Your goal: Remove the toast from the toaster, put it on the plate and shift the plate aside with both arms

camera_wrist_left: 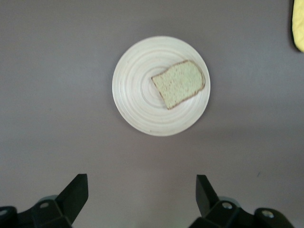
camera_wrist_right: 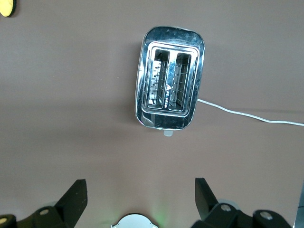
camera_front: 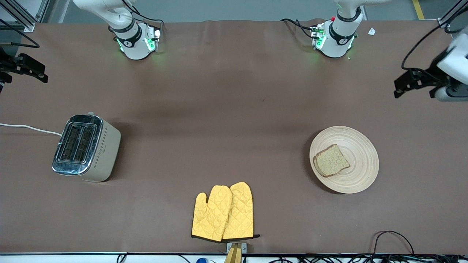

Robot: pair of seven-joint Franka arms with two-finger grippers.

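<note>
The toast (camera_front: 331, 160) lies flat on the round wooden plate (camera_front: 360, 162), on the part toward the right arm's end. Both show in the left wrist view, the toast (camera_wrist_left: 179, 84) on the plate (camera_wrist_left: 137, 104). My left gripper (camera_front: 400, 87) hangs open and empty, high over the table's left-arm end; its open fingers frame bare table in its wrist view (camera_wrist_left: 141, 190). My right gripper (camera_front: 42, 75) hangs open and empty, high over the table's right-arm end, above the toaster's area (camera_wrist_right: 141, 192).
A chrome and cream toaster (camera_front: 86, 148) with empty slots stands toward the right arm's end, its white cord (camera_front: 29, 128) running off the table; it also shows in the right wrist view (camera_wrist_right: 171, 78). Two yellow oven mitts (camera_front: 223, 212) lie near the front edge.
</note>
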